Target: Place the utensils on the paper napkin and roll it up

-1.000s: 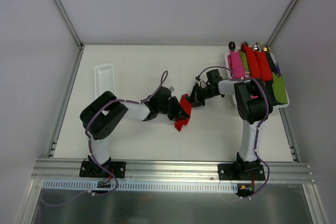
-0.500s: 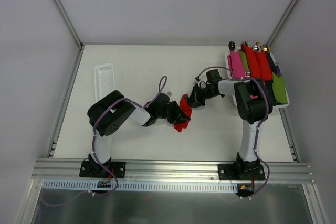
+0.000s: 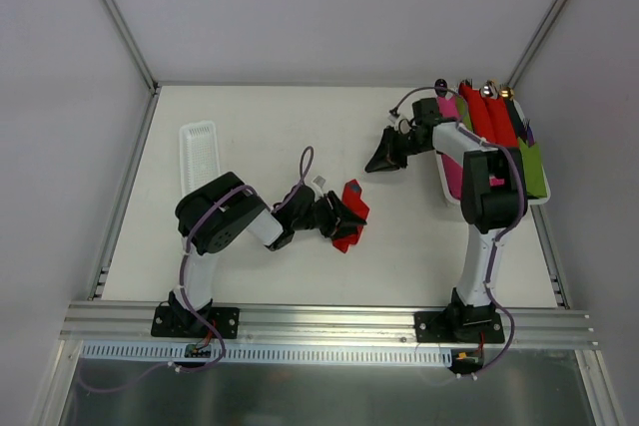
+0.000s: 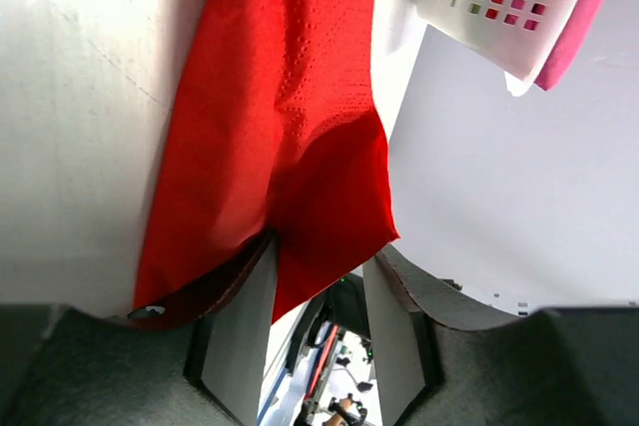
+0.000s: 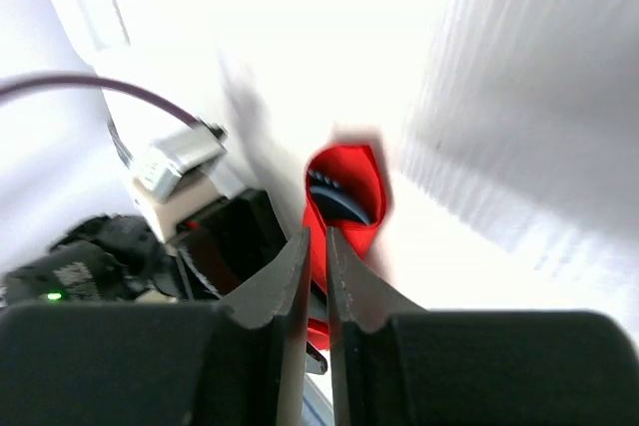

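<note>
Though the basket (image 3: 540, 203) at the right edge of the worktop (image 3: 260, 117) already holds a row of rolled bundles, pink (image 3: 449, 123), red (image 3: 485, 119) and green (image 3: 532, 169), some with utensil heads (image 3: 487, 90) poking out at the far end, the roll in hand looks only partly done. The paper napkin (image 3: 349, 197) sits near the middle of the worktop, bunched and folded over on itself, not spread flat, right at the tip of the left pincer (image 3: 337, 216).

From the left wrist, the jaws stand moderately apart with daylight between them. One corner of the red paper hangs down into that gap against one finger (image 4: 240, 316), draped more than pinched, so I would call it loose in the pincer and not gripped.

The right pincer (image 3: 380, 158) hangs clear of the napkin, over bare worktop just beyond its far end. Its jaws are parted by only a sliver and have nothing between them.

I can make out dark utensil ends inside the folded napkin. The narrow white tray (image 3: 197, 152) at the left shows none that I can see.

As I judge it, only finishing the roll is left. The paper must be folded the rest of the way round the utensils, and the rolling finished.
</note>
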Robot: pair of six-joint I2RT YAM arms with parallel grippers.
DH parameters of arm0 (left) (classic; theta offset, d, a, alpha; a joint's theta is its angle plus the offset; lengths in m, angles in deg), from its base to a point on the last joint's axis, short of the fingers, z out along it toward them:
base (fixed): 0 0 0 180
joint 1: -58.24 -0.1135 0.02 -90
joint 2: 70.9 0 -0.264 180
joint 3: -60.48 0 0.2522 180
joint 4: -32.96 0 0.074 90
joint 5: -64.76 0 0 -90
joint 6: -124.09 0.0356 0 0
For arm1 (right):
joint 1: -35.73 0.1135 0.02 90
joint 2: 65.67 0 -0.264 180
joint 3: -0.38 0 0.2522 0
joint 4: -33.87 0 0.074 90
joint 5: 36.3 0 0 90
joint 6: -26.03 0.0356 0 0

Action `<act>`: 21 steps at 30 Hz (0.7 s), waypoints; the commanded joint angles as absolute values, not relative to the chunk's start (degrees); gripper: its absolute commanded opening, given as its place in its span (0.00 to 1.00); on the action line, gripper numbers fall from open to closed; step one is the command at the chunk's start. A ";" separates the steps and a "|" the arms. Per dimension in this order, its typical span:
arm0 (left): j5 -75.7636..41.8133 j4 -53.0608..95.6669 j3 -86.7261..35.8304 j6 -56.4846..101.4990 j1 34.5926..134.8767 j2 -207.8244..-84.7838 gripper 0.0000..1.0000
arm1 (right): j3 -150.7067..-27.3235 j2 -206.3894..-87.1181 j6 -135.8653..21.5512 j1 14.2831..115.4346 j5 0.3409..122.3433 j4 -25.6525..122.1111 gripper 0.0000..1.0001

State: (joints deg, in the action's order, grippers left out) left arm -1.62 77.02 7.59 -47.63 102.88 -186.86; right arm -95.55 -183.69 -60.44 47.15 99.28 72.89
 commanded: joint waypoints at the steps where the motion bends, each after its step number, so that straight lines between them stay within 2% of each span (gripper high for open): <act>1: -1.59 68.68 10.60 -47.12 103.85 -191.75 0.41 | -102.92 -178.70 -63.53 44.62 99.84 78.48 0.14; 7: -1.50 69.30 9.98 -44.76 103.85 -191.66 0.45 | -102.51 -177.82 -61.78 47.32 105.55 79.19 0.14; 13: -1.77 67.63 9.28 -41.85 103.85 -190.52 0.53 | -98.11 -179.58 -61.95 52.16 106.70 78.05 0.13; 21: -0.89 69.82 9.54 -42.55 103.85 -191.75 0.56 | -95.12 -183.53 -62.48 55.07 107.40 77.69 0.12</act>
